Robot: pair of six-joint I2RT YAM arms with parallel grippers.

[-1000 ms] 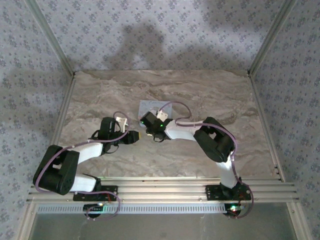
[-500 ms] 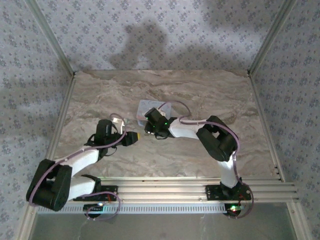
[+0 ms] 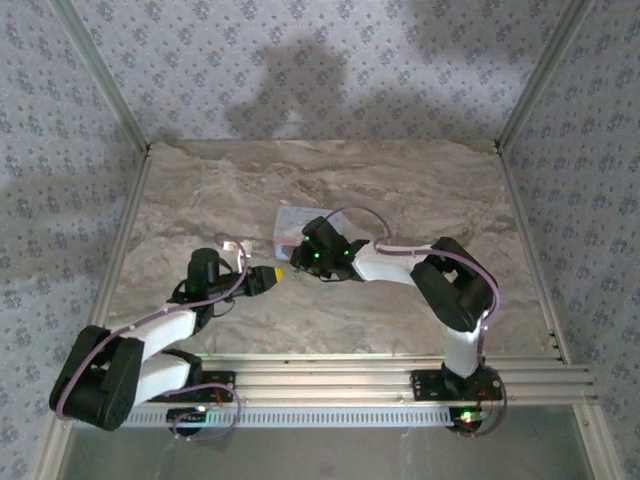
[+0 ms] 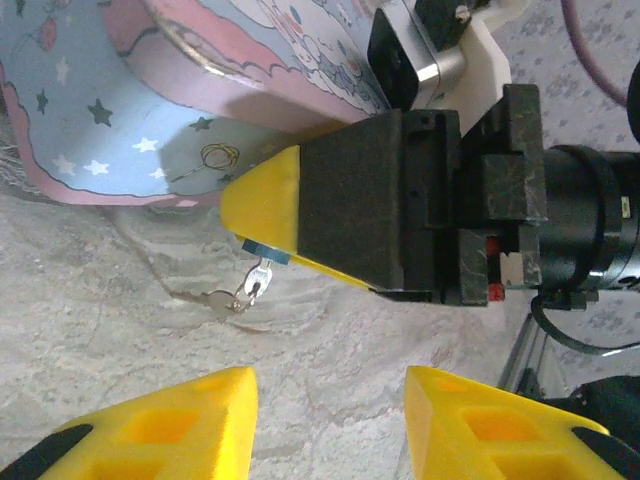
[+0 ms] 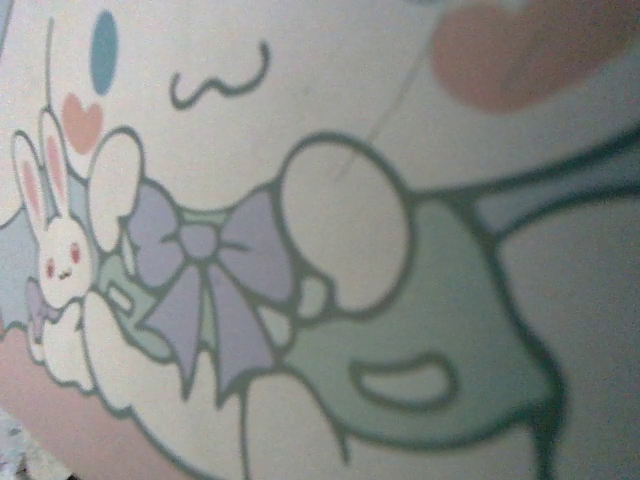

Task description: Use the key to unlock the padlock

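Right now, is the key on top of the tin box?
No, the key is beside the tin box, just under the padlock.

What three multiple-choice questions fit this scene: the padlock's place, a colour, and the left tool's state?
1. Where is the padlock? A on the tin; B at the right tool tip; C in the left tool.
2. The tools' fingertips are: A yellow; B red; C white.
3. The left tool is: A shut on the keys; B shut on the tin; C open, empty.
Answers: B, it pokes from that tip, keys dangling; A, every visible tip is yellow; C, bare table shows between its fingers.
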